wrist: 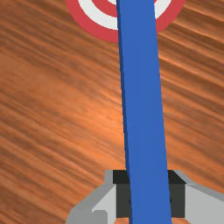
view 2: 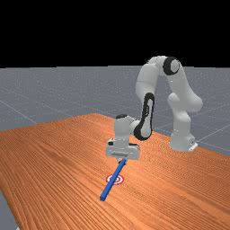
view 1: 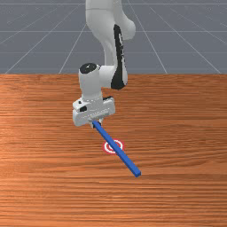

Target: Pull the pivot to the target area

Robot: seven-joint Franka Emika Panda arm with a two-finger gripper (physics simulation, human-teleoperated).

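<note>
Front view: a straight, square-edged blue bar ran slantwise over the flat, red-and-white ringed target.
The gripper held one end of it, and the wrist view gave the detail: dark, flat pads touched both sides (a snug fit). The far view added the rounded white arm's base, at the far end of the streaky orange-brown wood table.

In the front view we see a long blue bar slanting from mid-frame toward lower right, crossing over the round red-and-white target, perhaps without touching it.
</note>
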